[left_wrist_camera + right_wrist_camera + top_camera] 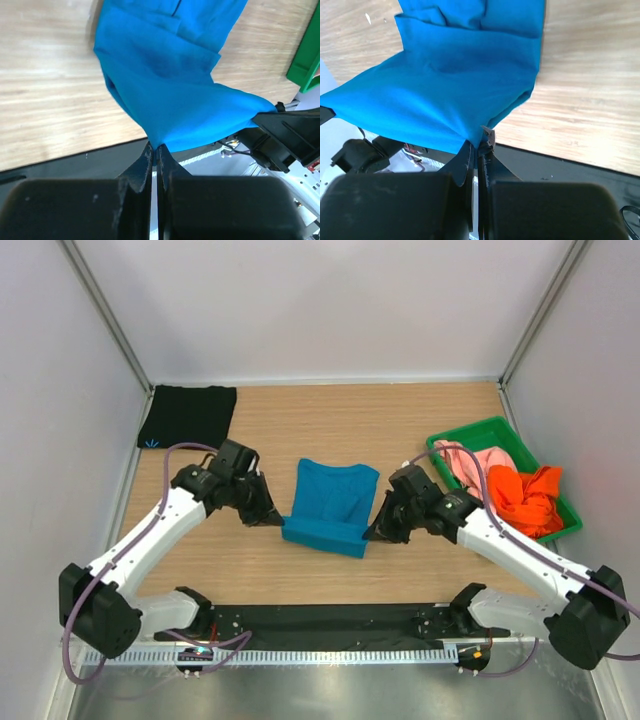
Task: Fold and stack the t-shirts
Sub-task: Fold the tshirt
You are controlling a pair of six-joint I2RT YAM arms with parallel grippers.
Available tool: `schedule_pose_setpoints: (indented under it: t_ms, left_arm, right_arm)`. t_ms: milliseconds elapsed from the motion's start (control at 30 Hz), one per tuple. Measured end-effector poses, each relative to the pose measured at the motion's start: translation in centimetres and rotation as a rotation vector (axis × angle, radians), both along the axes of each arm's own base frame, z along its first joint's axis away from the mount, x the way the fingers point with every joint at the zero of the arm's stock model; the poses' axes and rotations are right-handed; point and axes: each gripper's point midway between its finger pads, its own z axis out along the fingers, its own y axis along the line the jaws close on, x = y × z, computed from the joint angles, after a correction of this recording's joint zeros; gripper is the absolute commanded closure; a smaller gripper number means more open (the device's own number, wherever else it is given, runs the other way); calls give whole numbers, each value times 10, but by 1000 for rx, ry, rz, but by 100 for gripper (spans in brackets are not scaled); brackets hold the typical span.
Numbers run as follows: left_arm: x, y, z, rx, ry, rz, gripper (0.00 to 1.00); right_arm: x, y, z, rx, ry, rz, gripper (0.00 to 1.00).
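Left hand (277, 520) — right hand (373, 532) (gripping t-shirt (330, 502))

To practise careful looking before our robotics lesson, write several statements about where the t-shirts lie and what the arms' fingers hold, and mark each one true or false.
1. The left fingers and the right fingers are both shut on the near edge of the teal t-shirt. True.
2. The black t-shirt lies in the green tray. False: it lies folded at the far left corner of the table.
3. The orange t-shirt and the pink t-shirt are in the green tray. True.
4. The teal t-shirt is stacked on the black t-shirt. False: they lie apart.
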Motion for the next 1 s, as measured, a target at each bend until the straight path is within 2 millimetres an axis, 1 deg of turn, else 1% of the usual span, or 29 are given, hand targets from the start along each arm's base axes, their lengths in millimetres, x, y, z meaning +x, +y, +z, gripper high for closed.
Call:
schedule_pose_setpoints:
  t_ms: [167,500,567,800,1000]
  left_arm:
    - [26,-7,9,4,-25,-18,100]
    - [81,-23,22,3,-74,-62,100]
    - [90,-27,21,1,-76,-72,100]
    - [118,-35,6,5,-53,-83,100]
    - [146,-39,3,-8,-51,-76,100]
  right_arm:
    - [23,3,5,-4,11,15,99]
    - [62,-5,8,24,46,-3,98]
    - [69,-7,6,34,60,-6,98]
    - [89,-13,-5,64,119,-14,98]
    - [112,-15,-8,88,137,-11,98]
